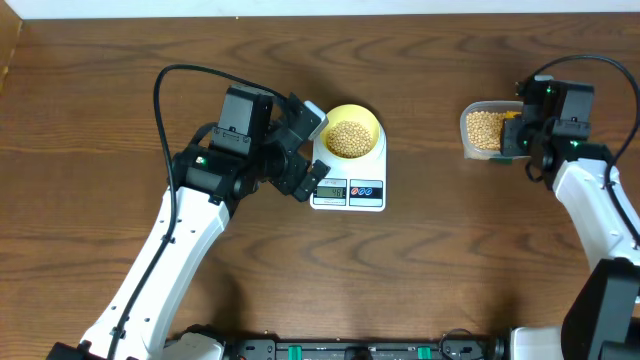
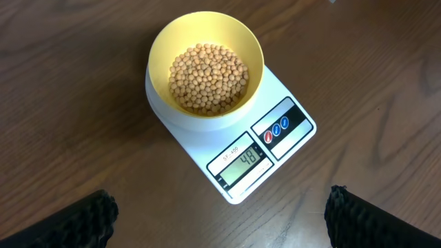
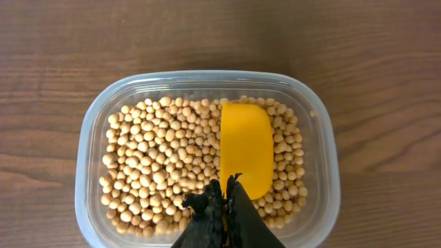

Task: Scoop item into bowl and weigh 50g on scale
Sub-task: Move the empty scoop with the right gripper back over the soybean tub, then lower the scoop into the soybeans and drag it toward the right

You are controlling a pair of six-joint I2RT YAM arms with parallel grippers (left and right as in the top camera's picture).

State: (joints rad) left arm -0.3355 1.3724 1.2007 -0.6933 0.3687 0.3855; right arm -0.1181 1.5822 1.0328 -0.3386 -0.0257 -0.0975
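Observation:
The pale yellow bowl (image 1: pixel 352 112) (image 2: pixel 158 48) stands on the white scale (image 1: pixel 368 195) (image 2: pixel 293 96), holding tan beans (image 1: pixel 349 138) (image 2: pixel 208 78). The display reads 48. My left gripper (image 1: pixel 312 150) (image 2: pixel 220 224) hangs open just left of the scale, with nothing between its fingers. More beans (image 1: pixel 485 125) (image 3: pixel 158 158) fill a clear tub (image 1: pixel 467 135) (image 3: pixel 86 151) at the right. My right gripper (image 1: pixel 520 130) (image 3: pixel 227 184) is over the tub, shut on the near end of a yellow scoop (image 1: pixel 510 114) (image 3: pixel 246 148) that rests on the beans.
The wooden table's (image 1: pixel 430 280) far edge runs along the top of the overhead view. The left arm (image 1: pixel 190 230) crosses the table from the near left, and the right arm (image 1: pixel 600 210) comes in from the near right.

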